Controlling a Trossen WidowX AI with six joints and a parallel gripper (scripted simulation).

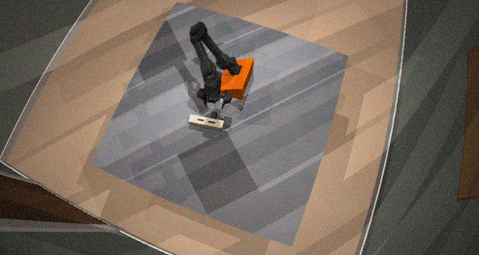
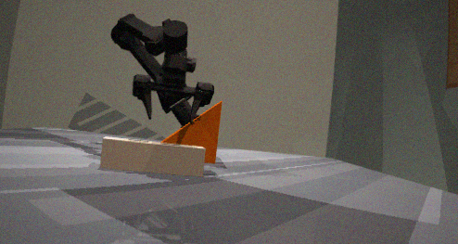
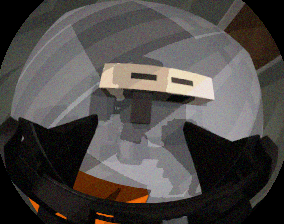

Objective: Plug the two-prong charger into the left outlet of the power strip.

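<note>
The beige power strip lies flat on the grey mat, and two dark slots show on its top in the wrist view. My gripper is open and empty. It hangs a little above the strip and just behind it. In the wrist view a dark blocky shape sits on the mat right beside the strip. I cannot tell whether it is the charger or a shadow. No charger shows clearly in any view.
An orange wedge-shaped block stands just behind the strip, close under the arm. The grey mat lies on a tan table top with a raised pale rim.
</note>
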